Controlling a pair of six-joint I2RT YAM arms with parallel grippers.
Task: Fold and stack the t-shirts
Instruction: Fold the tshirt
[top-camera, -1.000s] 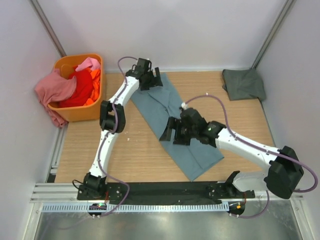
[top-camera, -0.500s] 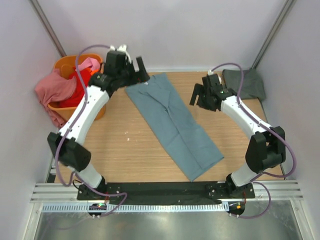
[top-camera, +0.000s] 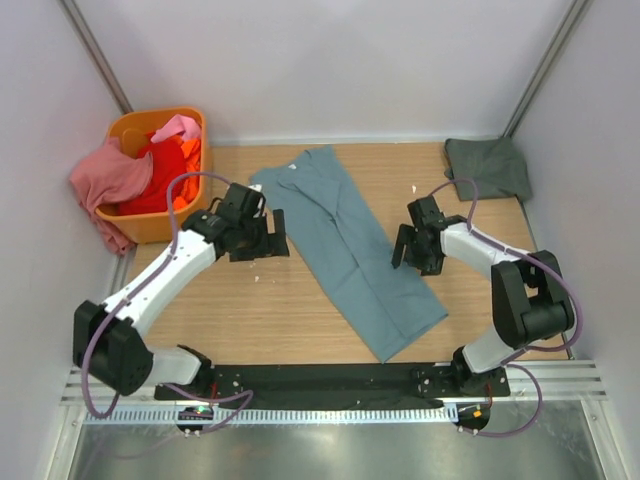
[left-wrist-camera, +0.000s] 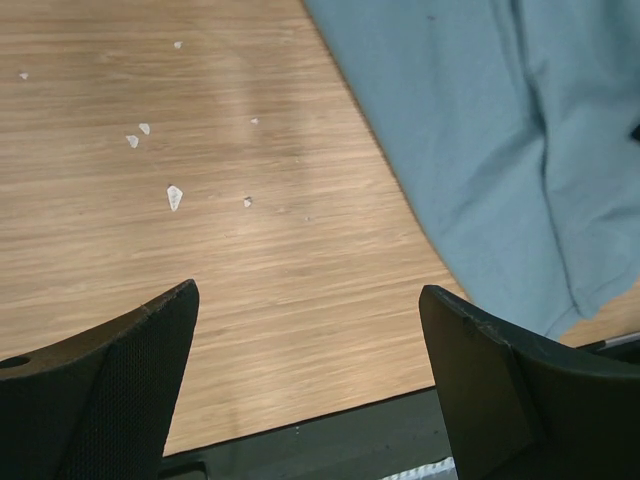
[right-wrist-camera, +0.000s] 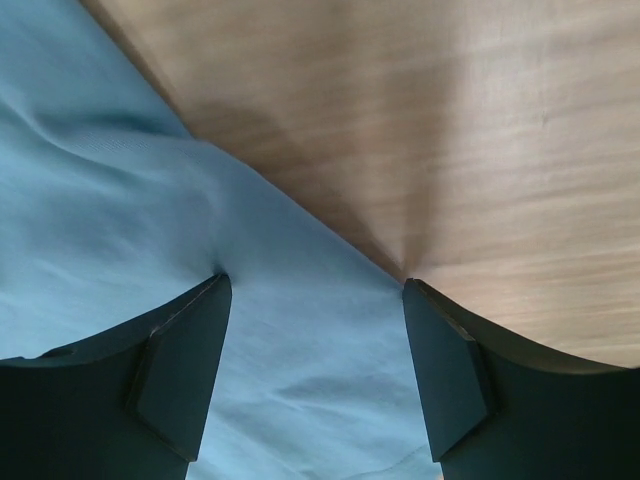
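The left arm has come back from the far end to mid-shirt: left gripper (top-camera: 276, 237) gapes over bare table (top-camera: 280, 310) just left of the blue shirt (top-camera: 350, 245), right gripper (top-camera: 401, 248) gapes astride its right edge. The shirt lies diagonally mid-table, ungrasped; turning it straight looks next

no readable text, labels or signs

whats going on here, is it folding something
Two robot arms are working on a blue-teal t-shirt, which lies folded into a long strip on the table. Neither holds it: the left gripper is open over bare wood beside it, the right gripper open at its right edge. A grey-green shirt sits in the far corner; a pile of shirts fills the basket.
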